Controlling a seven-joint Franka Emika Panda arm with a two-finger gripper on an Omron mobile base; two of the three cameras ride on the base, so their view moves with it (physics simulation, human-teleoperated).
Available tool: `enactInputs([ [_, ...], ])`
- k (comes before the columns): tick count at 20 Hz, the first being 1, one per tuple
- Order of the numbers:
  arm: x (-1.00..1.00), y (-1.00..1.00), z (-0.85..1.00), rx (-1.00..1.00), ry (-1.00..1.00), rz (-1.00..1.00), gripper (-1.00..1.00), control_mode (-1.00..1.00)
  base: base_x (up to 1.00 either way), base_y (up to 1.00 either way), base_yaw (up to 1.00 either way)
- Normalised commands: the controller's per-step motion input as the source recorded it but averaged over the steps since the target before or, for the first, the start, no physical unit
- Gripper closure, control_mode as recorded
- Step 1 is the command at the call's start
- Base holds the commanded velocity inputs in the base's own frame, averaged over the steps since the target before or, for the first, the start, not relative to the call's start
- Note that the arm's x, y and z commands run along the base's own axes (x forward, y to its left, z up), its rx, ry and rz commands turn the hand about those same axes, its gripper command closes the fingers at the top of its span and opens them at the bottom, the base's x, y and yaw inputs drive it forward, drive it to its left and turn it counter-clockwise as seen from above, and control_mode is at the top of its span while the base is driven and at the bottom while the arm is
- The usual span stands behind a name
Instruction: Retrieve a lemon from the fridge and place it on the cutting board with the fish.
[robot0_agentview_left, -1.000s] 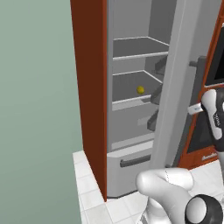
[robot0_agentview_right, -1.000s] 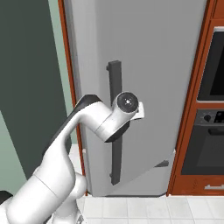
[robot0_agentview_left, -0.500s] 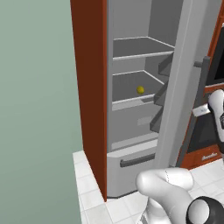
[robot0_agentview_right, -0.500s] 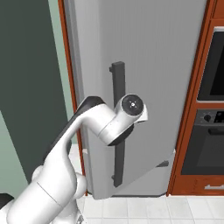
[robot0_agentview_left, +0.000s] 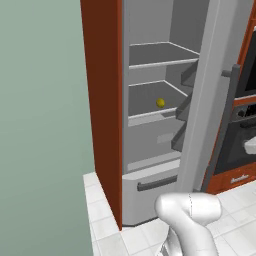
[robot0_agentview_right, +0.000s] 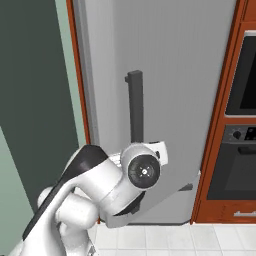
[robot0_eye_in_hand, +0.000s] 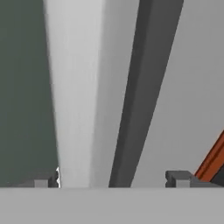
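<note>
We see the fingers (robot0_eye_in_hand: 43, 180) spread wide with the fridge (robot0_agentview_left: 150, 65) door's handle (robot0_eye_in_hand: 140, 96) beyond their tips, seemingly untouched. The lemon (robot0_agentview_left: 160, 102) sits on the second inner shelf (robot0_agentview_left: 150, 111), well apart from them.

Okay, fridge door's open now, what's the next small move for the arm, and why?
Probably draw the open gripper farther back from the door handle and swing toward the lemon, which sits on a shelf in the fridge, reachable past the open door.
</note>
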Motion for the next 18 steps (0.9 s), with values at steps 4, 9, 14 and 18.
enactInputs([
  [4,-0.86,0.81,0.63,-0.48,-0.02,0.14,-1.0,-1.0,0.0,0.0,0.0],
  [9,-0.47,0.78,0.19,-0.48,0.07,0.05,-1.0,-1.0,0.0,0.0,0.0],
  [14,-0.53,0.74,0.1,-0.47,0.06,0.07,-1.0,-1.0,0.0,0.0,0.0],
  [18,-0.04,0.71,-0.1,-0.51,0.21,0.05,-1.0,-1.0,0.0,0.0,0.0],
])
